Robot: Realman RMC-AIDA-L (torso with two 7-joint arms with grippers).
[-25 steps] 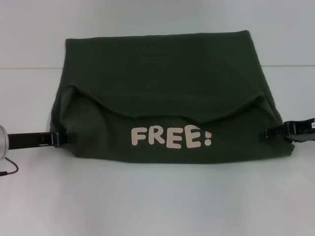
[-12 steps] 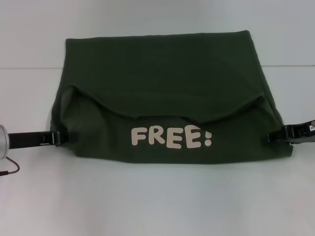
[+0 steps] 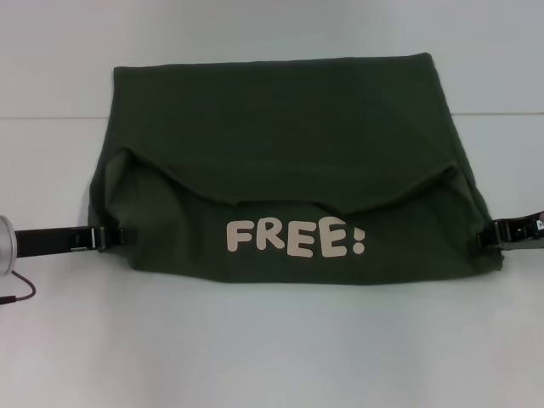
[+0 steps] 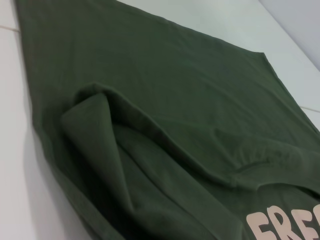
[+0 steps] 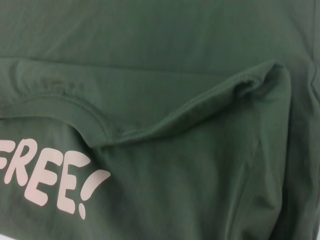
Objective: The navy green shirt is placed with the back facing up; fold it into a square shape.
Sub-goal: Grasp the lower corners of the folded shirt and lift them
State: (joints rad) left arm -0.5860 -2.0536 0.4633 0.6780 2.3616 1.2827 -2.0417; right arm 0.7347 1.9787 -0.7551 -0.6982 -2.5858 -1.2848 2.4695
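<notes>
Lying spread across the middle of the white table (image 3: 272, 348), the navy green shirt (image 3: 280, 127) is being shown as a wide folded block, its near part turned over so that the cream "FREE!" lettering (image 3: 295, 238) is facing up along the near edge. A curved collar edge is being seen just beyond the lettering, running from side to side, with plain fabric reaching to the far edge.

The left gripper (image 3: 116, 237) is being held low at the shirt's left edge, near the near-left corner, its dark fingers (image 3: 106, 238) touching the fabric border. Whether those fingers are clenched on the cloth or merely resting against it cannot be told. The right gripper (image 3: 489, 235) is being held at the shirt's right edge, level with the lettering, its tip just meeting the fabric; its grip state cannot be told either.

In the left wrist view the shirt (image 4: 165, 100) is filling the picture, a soft raised fold being shown close by and the start of the lettering (image 4: 290, 225) beyond it. In the right wrist view the shirt (image 5: 160, 50) is likewise filling the picture, the lettering (image 5: 47, 180) and the folded collar edge lying near each other. No fingers are being shown in either wrist view.
</notes>
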